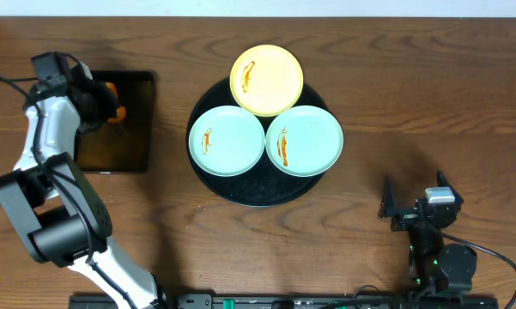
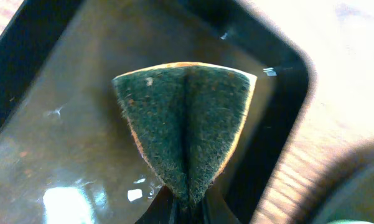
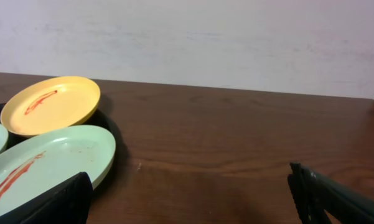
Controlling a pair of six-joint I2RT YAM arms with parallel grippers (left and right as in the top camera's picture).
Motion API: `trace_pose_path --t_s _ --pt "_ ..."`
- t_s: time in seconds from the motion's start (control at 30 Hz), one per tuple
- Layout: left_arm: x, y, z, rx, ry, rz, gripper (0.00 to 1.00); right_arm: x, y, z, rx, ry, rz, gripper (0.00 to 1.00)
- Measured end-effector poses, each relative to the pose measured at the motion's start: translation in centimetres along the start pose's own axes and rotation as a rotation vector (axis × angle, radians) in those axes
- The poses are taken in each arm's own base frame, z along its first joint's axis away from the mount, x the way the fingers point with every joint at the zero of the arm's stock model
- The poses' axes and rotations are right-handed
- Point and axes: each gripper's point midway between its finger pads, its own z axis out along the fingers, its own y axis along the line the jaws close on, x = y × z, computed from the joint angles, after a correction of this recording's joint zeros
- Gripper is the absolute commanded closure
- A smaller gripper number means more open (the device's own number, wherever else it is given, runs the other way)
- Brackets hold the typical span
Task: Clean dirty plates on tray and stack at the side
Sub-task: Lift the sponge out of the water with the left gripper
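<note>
Left pincer (image 1: 108,110) is clamped on the sponge (image 2: 187,124) above the small tray (image 1: 112,154). Streaked plates (image 1: 227,141) sit on the round tray (image 1: 258,199), well apart to its right. Right pincer (image 1: 414,199) stands wide and empty.

A robotics lab test station is shown. Two robot arms, the left arm (image 1: 43,137) and the right arm (image 1: 442,262), are mounted along the near edge of a dark wood-grain worktop (image 1: 412,103), and black cables (image 1: 498,257) are trailed from their bases. A bare, pale wall (image 3: 187,43) is seen behind. A few props are laid out: three sauce-streaked plates (image 1: 266,79) on a round black tray (image 1: 258,196), and a green sponge (image 2: 187,137) held over a rectangular tray (image 1: 120,146) of brownish liquid.
</note>
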Motion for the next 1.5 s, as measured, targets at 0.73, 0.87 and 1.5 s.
trace_pose_path --t_s 0.73,0.87,1.5 --pt "1.7 -3.3 -4.4 0.181 0.063 0.044 0.93 0.0 0.0 0.0 0.0 0.0 0.0 0.01" --pt "1.7 -3.3 -4.4 0.179 0.062 0.048 0.93 0.0 0.0 0.0 0.0 0.0 0.0 0.01" --pt "1.3 -2.9 -4.3 0.154 0.041 0.072 0.93 0.0 0.0 0.0 0.0 0.0 0.0 0.01"
